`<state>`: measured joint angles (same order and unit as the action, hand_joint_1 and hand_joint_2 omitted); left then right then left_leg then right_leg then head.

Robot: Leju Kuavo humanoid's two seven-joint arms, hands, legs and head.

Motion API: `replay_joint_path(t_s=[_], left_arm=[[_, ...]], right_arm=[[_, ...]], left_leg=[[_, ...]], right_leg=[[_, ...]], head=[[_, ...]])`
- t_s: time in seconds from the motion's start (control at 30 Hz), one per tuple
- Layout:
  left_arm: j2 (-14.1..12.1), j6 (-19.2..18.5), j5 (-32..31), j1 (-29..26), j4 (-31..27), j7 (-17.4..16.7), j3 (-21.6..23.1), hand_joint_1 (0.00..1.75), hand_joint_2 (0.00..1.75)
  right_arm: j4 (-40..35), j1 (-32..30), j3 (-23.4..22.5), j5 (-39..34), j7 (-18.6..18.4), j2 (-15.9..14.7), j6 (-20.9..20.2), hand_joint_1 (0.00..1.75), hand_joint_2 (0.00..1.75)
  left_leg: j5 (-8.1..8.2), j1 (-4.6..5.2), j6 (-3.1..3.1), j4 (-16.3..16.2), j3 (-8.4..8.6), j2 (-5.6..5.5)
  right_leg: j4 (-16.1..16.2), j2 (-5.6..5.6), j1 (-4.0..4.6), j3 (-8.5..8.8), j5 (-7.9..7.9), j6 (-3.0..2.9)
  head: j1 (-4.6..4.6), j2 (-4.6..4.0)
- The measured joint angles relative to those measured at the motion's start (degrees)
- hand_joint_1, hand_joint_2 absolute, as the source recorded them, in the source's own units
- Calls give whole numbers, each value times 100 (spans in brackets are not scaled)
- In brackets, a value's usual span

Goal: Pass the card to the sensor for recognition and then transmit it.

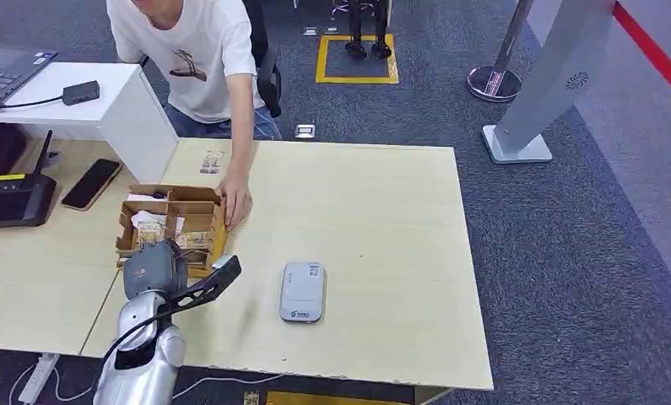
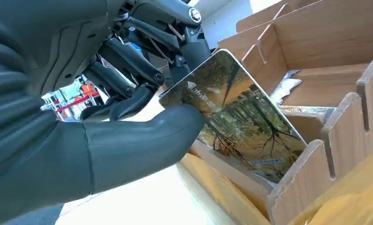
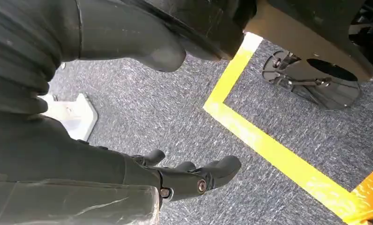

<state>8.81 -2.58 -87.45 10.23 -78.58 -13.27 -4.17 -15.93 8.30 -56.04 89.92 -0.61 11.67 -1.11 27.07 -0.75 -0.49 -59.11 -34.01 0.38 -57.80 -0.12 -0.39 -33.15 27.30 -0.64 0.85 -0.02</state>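
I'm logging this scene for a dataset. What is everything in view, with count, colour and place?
table: one, pale wood, centre
box: one, brown cardboard, compartmented, table's left part
card: one, forest picture, in a box slot
sensor: one, grey, right of the box
phone: one, black, neighbouring desk
laptop: one, dark, white desk
person: one, white shirt, hand on the box
left hand: one, grey, pinching the card
right hand: one, dark, over carpet, holding nothing
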Motion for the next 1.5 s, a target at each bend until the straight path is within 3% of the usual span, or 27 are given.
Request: replay_joint_path(t_s=[0.3, 0.6, 1.5], left_arm=[[-431, -7, 0, 200, 0, -354, 297, 175, 175], [-743, -63, 0, 374, 11, -420, 507, 175, 175], [-802, -33, 0, 397, 240, -400, 627, 175, 175]], right_arm=[[4, 7, 63, 0, -44, 0, -61, 0, 175], [15, 29, 140, 0, -61, 0, -76, 0, 175], [17, 32, 201, 0, -61, -2, -68, 0, 175]], left_leg=[[-5, -1, -4, 0, 0, -1], [-6, 0, -2, 0, 0, -1], [-6, 0, -2, 0, 0, -1]], right_leg=[[-1, 0, 0, -1, -1, -1], [0, 1, 0, -1, -2, -2], [0, 1, 0, -1, -2, -2]], head=[[0, 0], [0, 0], [0, 0]])
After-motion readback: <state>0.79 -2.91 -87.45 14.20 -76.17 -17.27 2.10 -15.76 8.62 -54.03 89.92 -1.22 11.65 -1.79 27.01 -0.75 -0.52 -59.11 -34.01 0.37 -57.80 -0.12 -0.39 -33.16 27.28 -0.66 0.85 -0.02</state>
